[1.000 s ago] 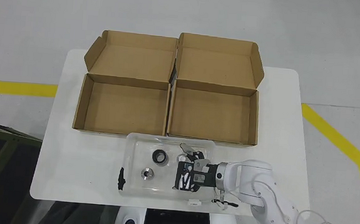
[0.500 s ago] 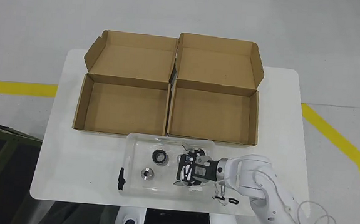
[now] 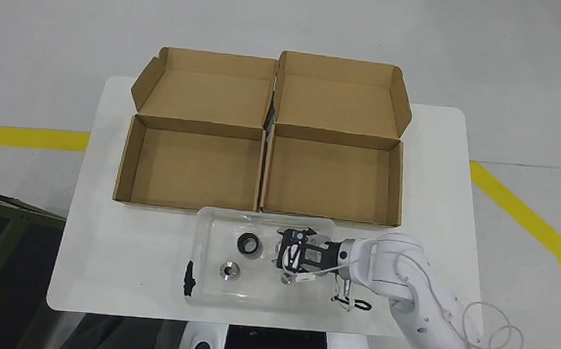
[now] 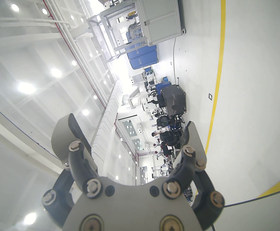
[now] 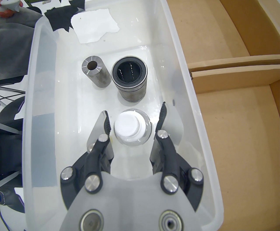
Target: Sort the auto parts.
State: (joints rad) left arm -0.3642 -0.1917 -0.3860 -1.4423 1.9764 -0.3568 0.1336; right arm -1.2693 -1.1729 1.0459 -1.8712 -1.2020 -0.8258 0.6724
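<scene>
We hold our right gripper (image 5: pixel 135 111) in the clear bin (image 5: pixel 186 72), fingers apart flanking a white part (image 5: pixel 128 127); our left gripper (image 4: pixel 131 119) is spread too.

Clr plastic bin (image 5: pixel 186 91), matt metal sleeve (image 5: pixel 96 74), cardbd boxes (image 3: pixel 329 178).

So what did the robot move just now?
The right hand slid across the tub toward the boxes. It now sits open around the white-topped part, not gripping it. The small metal cylinder, the big metal cylinder and the boxes stayed put.
</scene>
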